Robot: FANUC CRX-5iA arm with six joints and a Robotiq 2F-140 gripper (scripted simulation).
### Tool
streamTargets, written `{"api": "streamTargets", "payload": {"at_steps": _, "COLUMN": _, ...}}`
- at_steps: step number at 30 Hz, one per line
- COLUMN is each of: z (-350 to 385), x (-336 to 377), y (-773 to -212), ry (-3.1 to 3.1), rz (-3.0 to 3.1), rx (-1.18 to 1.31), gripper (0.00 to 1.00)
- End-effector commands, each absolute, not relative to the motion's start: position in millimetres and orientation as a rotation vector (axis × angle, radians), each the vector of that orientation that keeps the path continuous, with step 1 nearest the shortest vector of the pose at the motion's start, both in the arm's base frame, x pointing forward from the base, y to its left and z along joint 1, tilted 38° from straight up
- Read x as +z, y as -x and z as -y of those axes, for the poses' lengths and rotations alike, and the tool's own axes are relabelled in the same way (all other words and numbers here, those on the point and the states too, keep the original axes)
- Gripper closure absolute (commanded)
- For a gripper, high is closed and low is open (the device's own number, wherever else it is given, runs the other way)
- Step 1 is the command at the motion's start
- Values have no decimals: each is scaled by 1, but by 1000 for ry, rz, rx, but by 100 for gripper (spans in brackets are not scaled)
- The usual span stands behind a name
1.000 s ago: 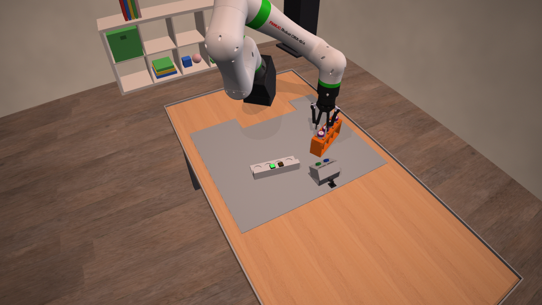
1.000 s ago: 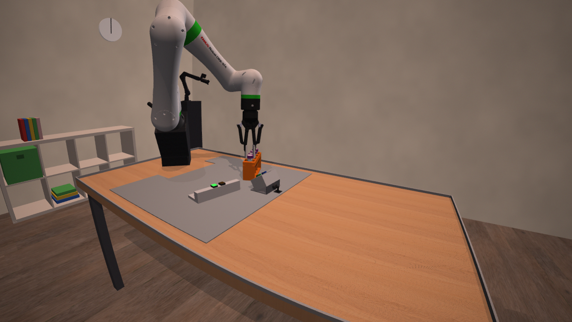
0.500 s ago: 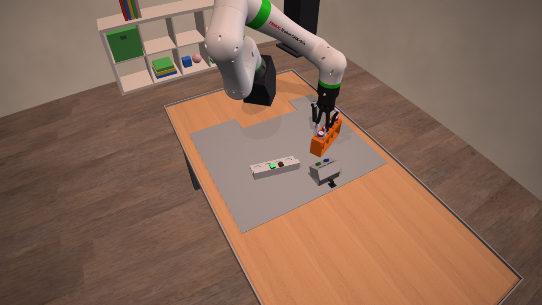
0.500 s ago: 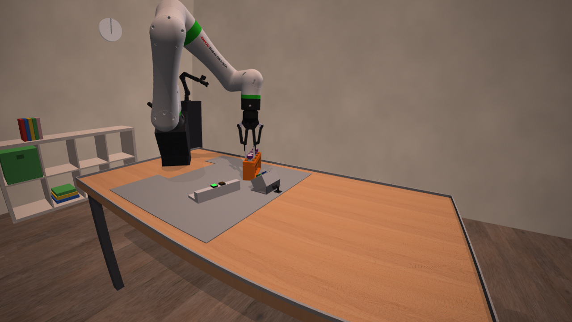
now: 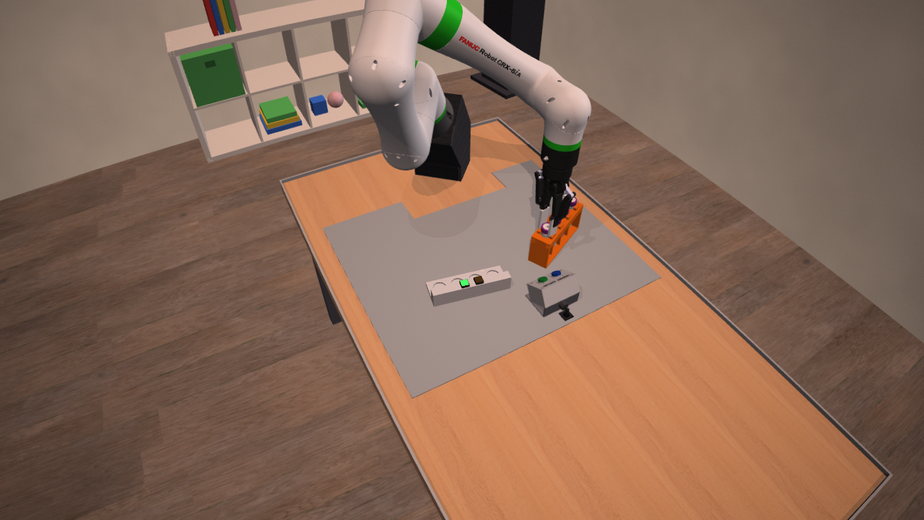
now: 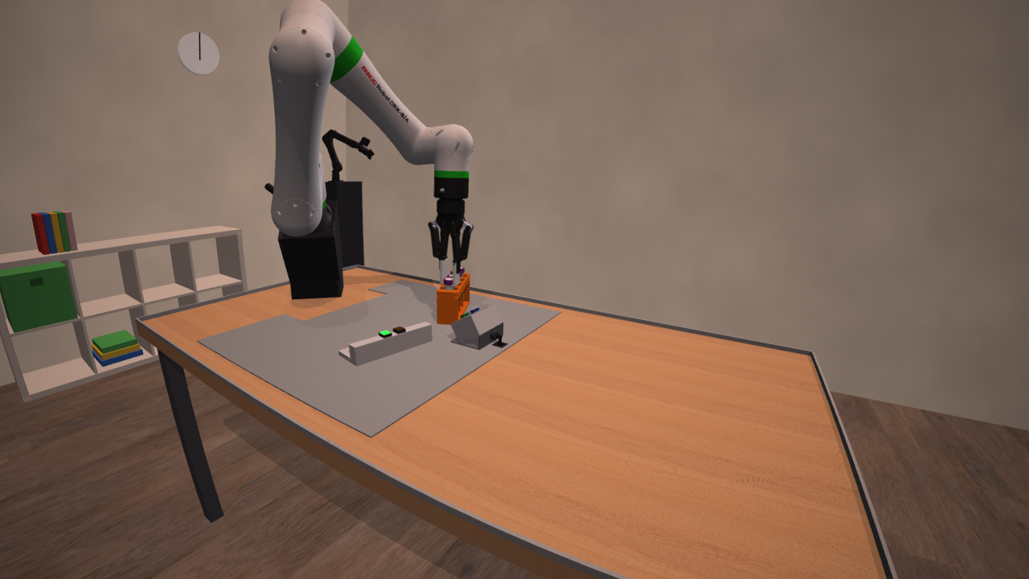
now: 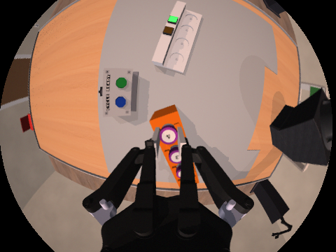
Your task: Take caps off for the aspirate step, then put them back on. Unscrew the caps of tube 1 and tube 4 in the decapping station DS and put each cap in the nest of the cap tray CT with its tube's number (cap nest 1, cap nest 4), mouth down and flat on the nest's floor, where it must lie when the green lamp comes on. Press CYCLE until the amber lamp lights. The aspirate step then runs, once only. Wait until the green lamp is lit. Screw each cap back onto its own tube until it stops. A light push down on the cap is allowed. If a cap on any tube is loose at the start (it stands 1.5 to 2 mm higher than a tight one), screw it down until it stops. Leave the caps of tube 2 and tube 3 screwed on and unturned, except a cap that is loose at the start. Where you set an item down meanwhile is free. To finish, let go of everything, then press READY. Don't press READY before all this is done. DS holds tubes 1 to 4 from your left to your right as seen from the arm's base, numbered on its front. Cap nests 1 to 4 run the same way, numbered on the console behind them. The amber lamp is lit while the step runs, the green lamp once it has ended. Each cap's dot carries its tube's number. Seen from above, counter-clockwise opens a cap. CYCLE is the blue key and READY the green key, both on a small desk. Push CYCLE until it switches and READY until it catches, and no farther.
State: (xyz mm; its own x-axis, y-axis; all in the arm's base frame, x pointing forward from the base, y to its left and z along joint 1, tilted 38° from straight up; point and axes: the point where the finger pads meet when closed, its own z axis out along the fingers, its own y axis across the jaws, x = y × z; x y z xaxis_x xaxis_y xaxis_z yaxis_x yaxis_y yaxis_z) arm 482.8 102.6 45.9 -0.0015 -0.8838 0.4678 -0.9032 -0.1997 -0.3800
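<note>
The orange decapping station (image 5: 541,250) (image 6: 448,308) (image 7: 162,117) stands on the grey mat with purple caps on its tubes. My gripper (image 5: 554,211) (image 6: 448,275) (image 7: 168,133) reaches straight down onto it and is shut on a purple cap (image 7: 168,136), the one at the station's end toward the key desk. I cannot read its number. Two more caps (image 7: 176,156) show behind it, and the rest of the row is hidden under my fingers. The cap tray (image 5: 445,295) (image 6: 374,351) (image 7: 187,47) shows empty nests. Its green lamp (image 5: 463,282) (image 6: 384,333) (image 7: 173,19) is lit and the amber lamp (image 5: 478,279) (image 7: 167,30) is dark.
The key desk (image 5: 553,298) (image 6: 474,332) (image 7: 110,80) stands just in front of the station, with the green key (image 5: 542,279) (image 7: 122,82) and the blue key (image 5: 556,273) (image 7: 120,102). The arm's black base (image 5: 445,154) is at the table's back edge.
</note>
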Motion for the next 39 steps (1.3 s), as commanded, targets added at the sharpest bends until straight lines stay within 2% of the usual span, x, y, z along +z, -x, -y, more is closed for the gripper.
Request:
{"api": "streamTargets", "payload": {"at_steps": 1, "z": -102, "x": 45, "y": -483, "ry": -2141, "rz": 2055, "rx": 1019, "gripper": 100}}
{"api": "streamTargets", "payload": {"at_steps": 3, "z": -102, "x": 45, "y": -483, "ry": -2141, "rz": 2055, "rx": 1019, "gripper": 100}}
{"api": "streamTargets", "payload": {"at_steps": 4, "z": -102, "x": 45, "y": -483, "ry": -2141, "rz": 2055, "rx": 1019, "gripper": 65}}
{"api": "streamTargets", "payload": {"at_steps": 17, "z": -103, "x": 46, "y": -482, "ry": -2173, "rz": 2003, "rx": 1014, "gripper": 65}}
{"api": "streamTargets", "payload": {"at_steps": 39, "z": -103, "x": 46, "y": -482, "ry": -2566, "rz": 1001, "rx": 871, "gripper": 65}}
